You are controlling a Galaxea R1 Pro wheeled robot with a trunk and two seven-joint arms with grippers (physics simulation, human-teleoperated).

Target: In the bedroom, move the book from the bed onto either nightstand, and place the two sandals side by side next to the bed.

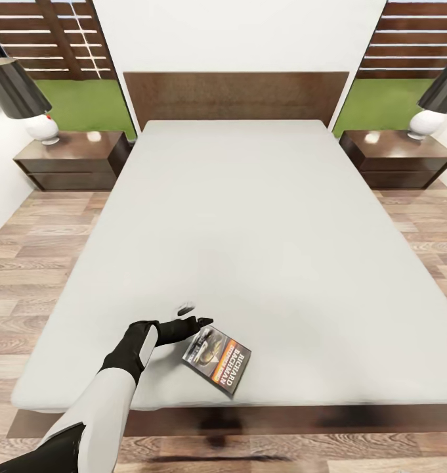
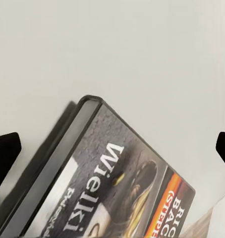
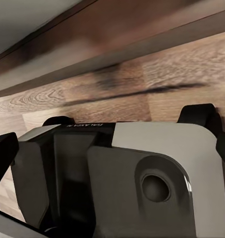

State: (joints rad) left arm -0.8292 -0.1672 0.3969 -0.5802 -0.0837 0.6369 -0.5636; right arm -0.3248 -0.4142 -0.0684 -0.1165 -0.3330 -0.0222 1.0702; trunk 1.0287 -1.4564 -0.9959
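Dark paperback book with orange band and white "RICHARD BACHMAN" lettering is lying flat on the pale grey-white mattress of the large dark-framed bed, near its foot edge. Left end effector is being held just beside the book's corner, fingers spread wide, nothing gripped. Right end effector: state cannot be told. Book is judged light, thin, fairly stiff; soft mattress gives underneath, so an edge pinch across the spine side is advised. Dark brown glossy nightstand is standing well apart.

The book lies on the bed near its lower edge, just right of my left gripper. Nightstands sit at upper left and upper right, each bearing a lamp.
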